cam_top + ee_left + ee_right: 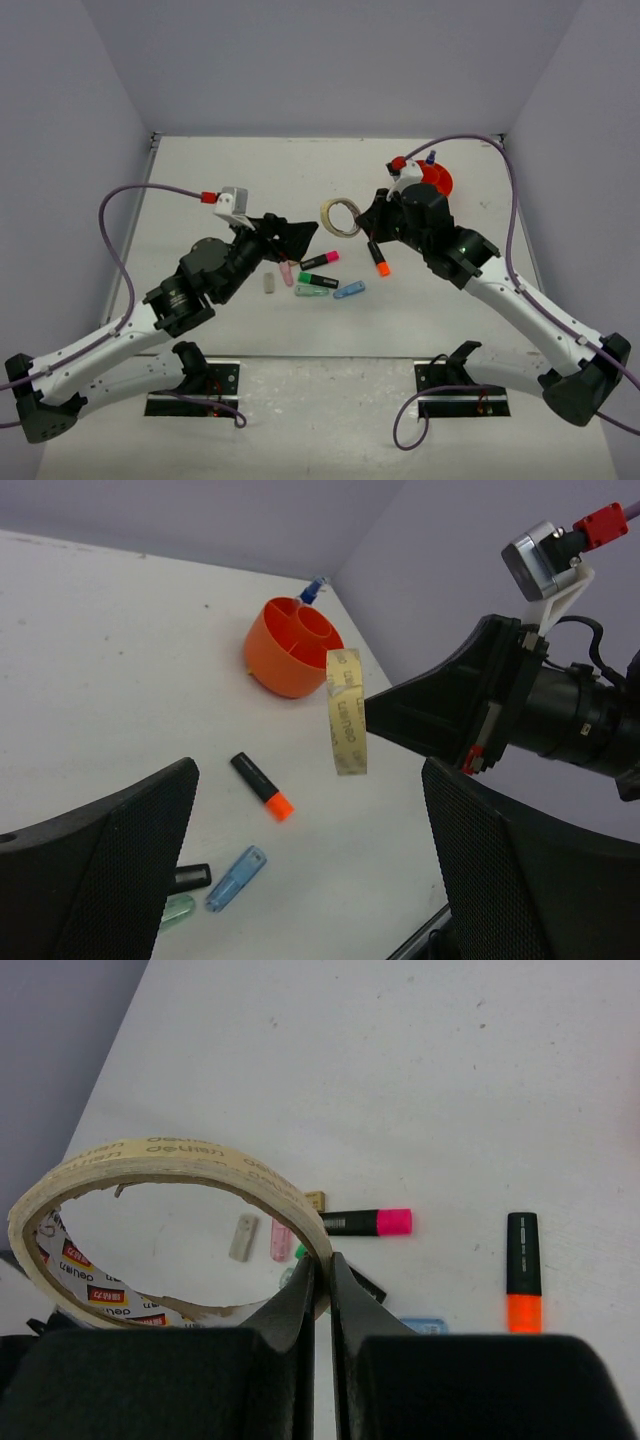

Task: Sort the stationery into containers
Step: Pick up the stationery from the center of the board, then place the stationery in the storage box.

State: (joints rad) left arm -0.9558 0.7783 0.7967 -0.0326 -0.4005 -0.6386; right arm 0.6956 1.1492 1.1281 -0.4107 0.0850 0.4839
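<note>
My right gripper (322, 1260) is shut on the rim of the beige tape ring (200, 1150), holding it in the air (341, 216) above the table's middle. The orange tub (290, 650) stands far right behind that arm, with a blue highlighter (313, 588) upright in it. My left gripper (308, 770) hangs open and empty, facing the tape ring (347, 715). On the table lie the orange highlighter (379, 259), pink highlighter (320, 260), green highlighter (318, 280), blue clip (349, 290), pale green clip (312, 292), pink clip (288, 273) and beige eraser (268, 283).
Grey walls close the table on the left, right and back. Both arm bases (195, 385) are bolted at the near edge. A purple cable (510, 200) loops over the right arm beside the tub.
</note>
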